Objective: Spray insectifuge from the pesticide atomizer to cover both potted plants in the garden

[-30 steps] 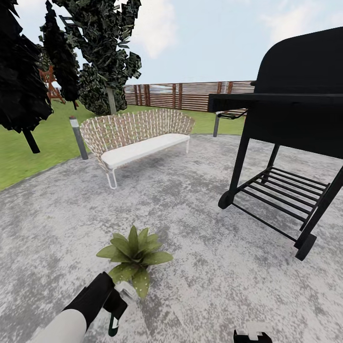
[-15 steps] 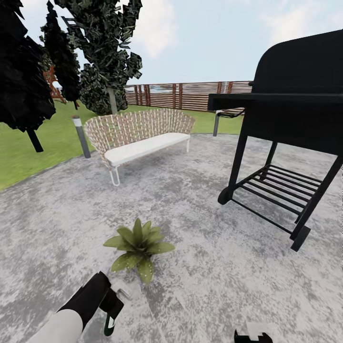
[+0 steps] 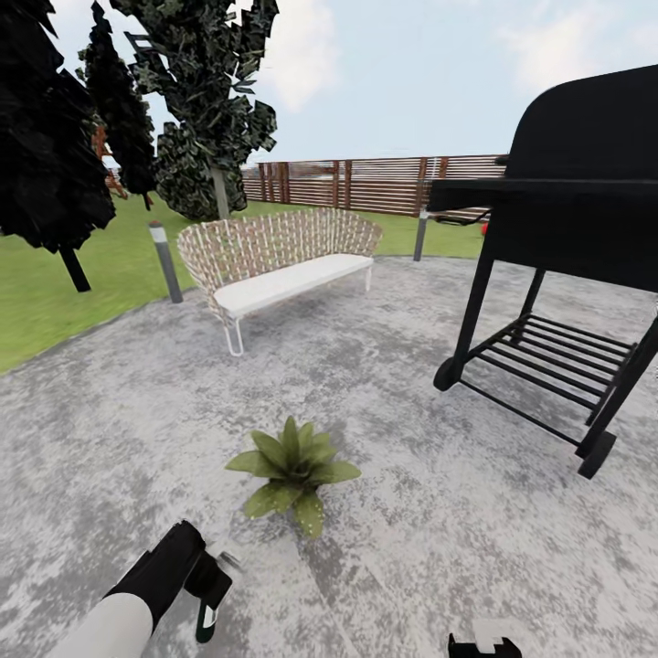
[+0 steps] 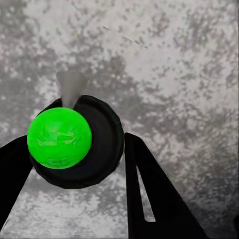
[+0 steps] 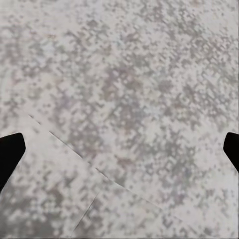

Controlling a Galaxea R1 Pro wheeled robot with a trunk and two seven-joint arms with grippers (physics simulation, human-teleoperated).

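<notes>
Light: bright, even daylight under a pale blue sky (image 3: pixel 411 73) with soft white cloud.
Shadows: none cast on the mottled grey paving (image 3: pixel 393 548) (flat simulator shading).
Dark areas: trees (image 3: pixel 55 137) and grill (image 3: pixel 585 183) render nearly black, detail lost.
Distortion: wide-angle stretch toward the head view's edges.
Sharpness: wrist views soft and pixelated; the green ball (image 4: pixel 59 138) shows faint sheen.
</notes>
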